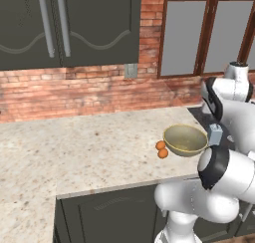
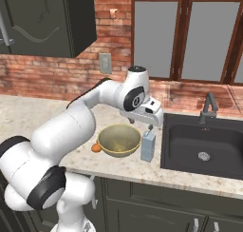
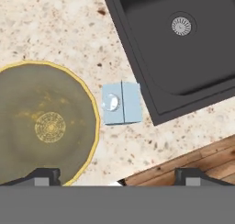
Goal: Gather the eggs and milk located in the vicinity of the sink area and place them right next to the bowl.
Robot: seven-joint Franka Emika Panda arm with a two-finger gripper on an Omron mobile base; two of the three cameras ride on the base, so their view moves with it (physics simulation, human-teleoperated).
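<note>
Pale blue milk (image 2: 147, 148) stands upright between bowl (image 2: 118, 140) and sink (image 2: 204, 143); pincer (image 2: 150, 127) hangs above, fingers wide apart.

We see a speckled beige stone-look countertop (image 1: 89, 147), smooth with a faint sheen. On it the wide olive-tan bowl (image 2: 118, 140) looks like glazed ceramic, mottled inside with a lighter rim. The small pale blue-grey carton (image 3: 121, 103) seems matt cardboard with a shiny round cap. Two orange-brown eggs (image 1: 162, 149) look smooth and matt. The dark rectangular sink basin (image 2: 204, 143) appears matt, with a metallic drain. The red brick wall (image 1: 74, 92) looks rough, the dark cabinet doors (image 1: 69, 23) satin
</note>
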